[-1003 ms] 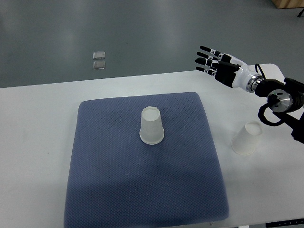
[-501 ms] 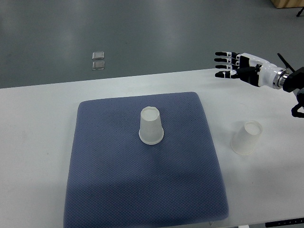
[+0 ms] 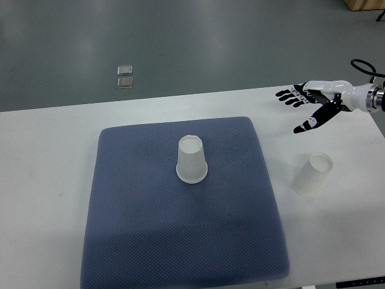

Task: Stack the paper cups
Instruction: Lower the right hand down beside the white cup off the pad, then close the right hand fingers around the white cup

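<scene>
Top view shows the right robot hand (image 3: pixel 313 105) with fingers spread, holding nothing, above the white tabletop (image 3: pixel 48 156). Below it, near, one white paper cup (image 3: pixel 313 174) stands upside down on the tabletop. Far left of the hand, a second inverted white paper cup (image 3: pixel 192 159) stands on the blue-grey textured mat (image 3: pixel 180 235).

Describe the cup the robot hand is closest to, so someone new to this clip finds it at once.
Start at the blue mat on the white table. Just off its right edge, on bare tabletop, an upside-down white paper cup sits below the open right hand. The other cup stands on the mat.
</scene>
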Controlling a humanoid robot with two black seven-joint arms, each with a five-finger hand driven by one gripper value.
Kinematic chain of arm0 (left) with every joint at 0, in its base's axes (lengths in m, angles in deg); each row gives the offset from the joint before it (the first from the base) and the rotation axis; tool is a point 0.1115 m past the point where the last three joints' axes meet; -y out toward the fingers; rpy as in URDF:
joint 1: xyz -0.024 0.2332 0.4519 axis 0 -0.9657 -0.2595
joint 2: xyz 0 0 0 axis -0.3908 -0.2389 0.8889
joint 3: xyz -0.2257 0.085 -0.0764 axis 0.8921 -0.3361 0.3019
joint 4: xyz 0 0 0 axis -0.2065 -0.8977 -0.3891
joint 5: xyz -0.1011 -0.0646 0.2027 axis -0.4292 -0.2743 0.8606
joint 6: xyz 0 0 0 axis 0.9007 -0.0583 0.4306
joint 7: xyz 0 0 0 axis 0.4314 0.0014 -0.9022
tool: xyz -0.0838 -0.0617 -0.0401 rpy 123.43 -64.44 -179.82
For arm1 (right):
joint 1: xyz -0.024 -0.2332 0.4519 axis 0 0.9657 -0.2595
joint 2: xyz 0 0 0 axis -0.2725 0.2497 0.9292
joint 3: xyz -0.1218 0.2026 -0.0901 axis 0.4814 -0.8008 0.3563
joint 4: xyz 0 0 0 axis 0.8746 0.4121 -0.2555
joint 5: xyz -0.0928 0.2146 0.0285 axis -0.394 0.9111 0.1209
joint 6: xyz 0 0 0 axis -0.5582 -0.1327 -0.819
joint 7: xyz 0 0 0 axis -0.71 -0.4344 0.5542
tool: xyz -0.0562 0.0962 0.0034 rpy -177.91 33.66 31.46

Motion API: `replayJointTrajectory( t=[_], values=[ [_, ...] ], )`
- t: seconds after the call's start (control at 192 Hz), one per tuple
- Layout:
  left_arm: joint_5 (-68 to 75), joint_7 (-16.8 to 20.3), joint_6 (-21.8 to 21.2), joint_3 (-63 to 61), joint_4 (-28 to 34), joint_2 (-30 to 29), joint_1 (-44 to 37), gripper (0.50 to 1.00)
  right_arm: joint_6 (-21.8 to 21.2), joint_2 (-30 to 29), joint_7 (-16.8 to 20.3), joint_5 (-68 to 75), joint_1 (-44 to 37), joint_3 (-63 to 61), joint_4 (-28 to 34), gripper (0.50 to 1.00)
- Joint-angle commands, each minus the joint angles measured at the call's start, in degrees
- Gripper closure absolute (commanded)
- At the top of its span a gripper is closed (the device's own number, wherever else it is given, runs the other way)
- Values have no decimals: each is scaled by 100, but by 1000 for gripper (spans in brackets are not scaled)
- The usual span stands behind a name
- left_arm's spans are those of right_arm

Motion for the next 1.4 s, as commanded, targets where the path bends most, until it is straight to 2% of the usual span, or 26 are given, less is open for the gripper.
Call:
replayJointTrajectory(
  t=[0.0,0.063,0.214,0.35,0.595,1.149,1.211,1.295,1.394],
  values=[
    [-3,1,4,2,8,0,0,500,-253,233,-189,-509,5,22,338,576],
    [-3,1,4,2,8,0,0,500,-457,435,-312,-860,5,22,557,576],
    [-3,1,4,2,-1,0,0,500,-457,585,-391,-1440,40,31,988,576],
    [-3,1,4,2,-1,0,0,500,-456,576,-391,-1713,260,40,1067,576],
    [6,1,4,-7,-1,0,0,500,406,602,-400,-2539,585,382,1067,576],
    [-3,1,4,2,-1,0,0,500,1469,585,-400,-2574,585,1217,970,587],
    [6,1,4,2,-1,0,0,500,1592,585,-400,-2574,577,1297,970,601],
    [6,1,4,-7,-1,0,0,500,1671,593,-400,-2574,577,1358,970,677],
    [-3,1,-5,-7,-1,0,0,500,1724,593,-400,-2574,577,1384,944,724]
  ],
)
